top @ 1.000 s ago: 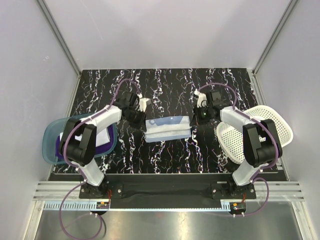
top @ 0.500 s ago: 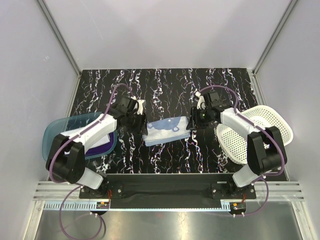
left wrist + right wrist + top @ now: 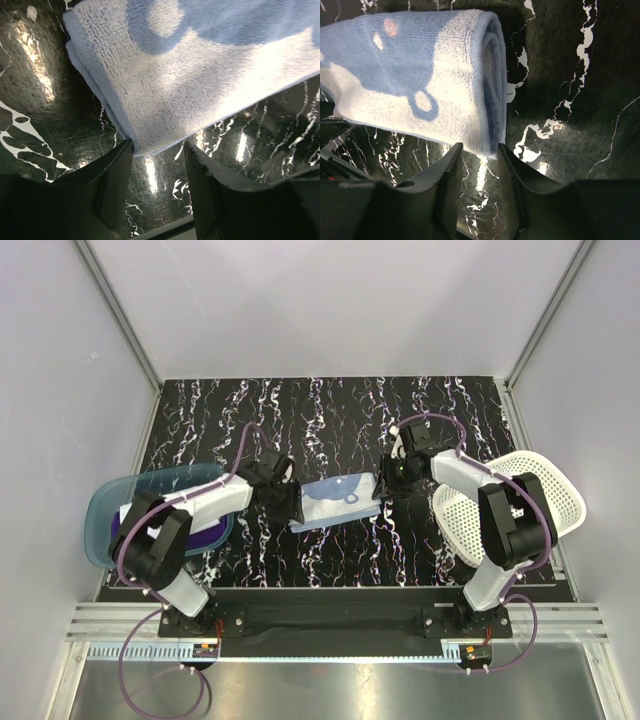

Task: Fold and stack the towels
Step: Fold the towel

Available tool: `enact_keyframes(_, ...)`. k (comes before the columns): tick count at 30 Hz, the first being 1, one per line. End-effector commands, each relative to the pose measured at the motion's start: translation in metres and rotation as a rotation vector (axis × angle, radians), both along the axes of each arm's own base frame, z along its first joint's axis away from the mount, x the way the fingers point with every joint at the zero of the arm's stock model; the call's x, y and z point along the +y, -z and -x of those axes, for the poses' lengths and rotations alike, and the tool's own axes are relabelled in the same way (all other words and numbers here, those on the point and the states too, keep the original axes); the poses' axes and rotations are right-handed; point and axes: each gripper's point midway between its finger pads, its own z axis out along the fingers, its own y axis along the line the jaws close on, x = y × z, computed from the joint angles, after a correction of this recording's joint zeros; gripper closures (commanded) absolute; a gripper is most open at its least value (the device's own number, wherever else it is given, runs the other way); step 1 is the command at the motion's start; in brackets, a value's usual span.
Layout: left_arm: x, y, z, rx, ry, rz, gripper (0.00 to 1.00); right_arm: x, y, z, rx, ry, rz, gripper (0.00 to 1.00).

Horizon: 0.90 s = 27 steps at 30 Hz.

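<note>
A folded light blue towel (image 3: 338,502) lies on the black marbled table (image 3: 330,415) between my arms. My left gripper (image 3: 291,506) is open at the towel's left end. In the left wrist view the towel's corner (image 3: 150,142) sits just between the fingertips of the left gripper (image 3: 157,152). My right gripper (image 3: 385,480) is open at the towel's right end. In the right wrist view the rolled fold (image 3: 490,85) reaches the tips of the right gripper (image 3: 477,152). A deep purple towel (image 3: 205,537) lies in the teal tub. The white towel is partly hidden under my left arm.
The translucent teal tub (image 3: 105,508) stands at the left table edge. The white perforated basket (image 3: 545,490) lies at the right edge, beside my right arm. Grey walls close in the back and sides.
My left gripper has moved from the towel's back left down to its left end. The towel has gone from a wider, striped look to a flat fold. My right gripper shifted slightly.
</note>
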Motion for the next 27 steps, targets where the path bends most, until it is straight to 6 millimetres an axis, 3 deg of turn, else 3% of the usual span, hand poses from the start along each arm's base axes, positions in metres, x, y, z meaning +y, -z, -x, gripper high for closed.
enact_keyframes(1, -0.006, 0.000, -0.011, -0.059, -0.040, -0.007, 0.51, 0.006, 0.001, -0.012, -0.041, 0.000, -0.016, 0.61)
enact_keyframes(6, -0.003, -0.002, -0.002, -0.075, -0.032, -0.027, 0.52, 0.006, 0.013, 0.002, -0.017, -0.015, -0.026, 0.68)
enact_keyframes(14, 0.014, -0.012, -0.001, -0.092, -0.050, -0.111, 0.44, -0.001, 0.022, 0.018, 0.001, -0.028, -0.003, 0.95)
enact_keyframes(20, 0.005, -0.037, -0.004, -0.155, -0.060, -0.021, 0.44, -0.002, 0.014, 0.025, -0.009, -0.028, -0.017, 0.93)
enact_keyframes(24, -0.001, -0.033, -0.008, -0.146, -0.080, 0.012, 0.45, 0.001, 0.008, 0.025, -0.009, -0.027, -0.038, 0.75)
enact_keyframes(27, -0.003, -0.024, -0.011, -0.118, -0.094, 0.022, 0.48, 0.003, 0.004, 0.025, -0.014, -0.031, -0.050, 0.70)
